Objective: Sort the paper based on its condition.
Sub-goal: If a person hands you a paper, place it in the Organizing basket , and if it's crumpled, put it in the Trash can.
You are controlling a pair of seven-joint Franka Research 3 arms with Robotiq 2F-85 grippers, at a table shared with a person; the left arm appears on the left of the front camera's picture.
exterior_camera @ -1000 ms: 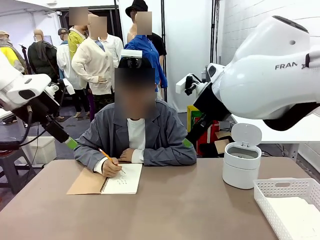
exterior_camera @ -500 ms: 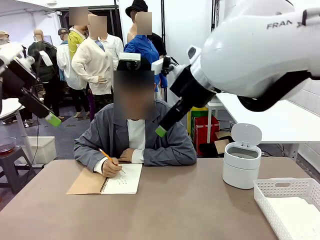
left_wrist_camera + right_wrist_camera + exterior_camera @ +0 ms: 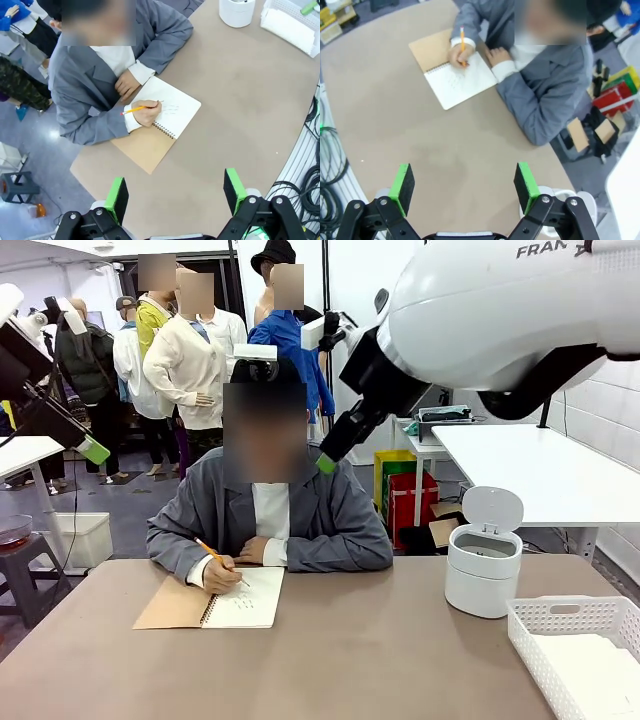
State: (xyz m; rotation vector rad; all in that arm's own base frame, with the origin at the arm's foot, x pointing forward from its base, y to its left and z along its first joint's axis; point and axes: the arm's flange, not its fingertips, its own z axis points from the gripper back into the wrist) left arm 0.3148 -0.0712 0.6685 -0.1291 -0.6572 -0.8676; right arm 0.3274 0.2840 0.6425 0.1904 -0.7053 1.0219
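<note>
Smooth white paper point(image 3: 598, 672) lies flat inside the white mesh basket point(image 3: 570, 606) at the table's near right corner; the left wrist view has the same paper point(image 3: 287, 27) far off at its top right. My left gripper point(image 3: 93, 450) hangs high above the table's left side, open and empty point(image 3: 176, 194). High over the person's shoulder, my right gripper point(image 3: 326, 461) also stands open with nothing between its pads point(image 3: 464, 186). Both are well clear of the paper.
A person sits at the far side writing with a pencil in a spiral notebook point(image 3: 215, 602) with a tan cover point(image 3: 145, 147) point(image 3: 452, 70). A white bin point(image 3: 483, 572) with its lid up stands at the back right, beside the basket point(image 3: 312, 15).
Both arms have risen. The right gripper swung up and toward the middle, and the left gripper lifted up and to the left. The person keeps writing.
</note>
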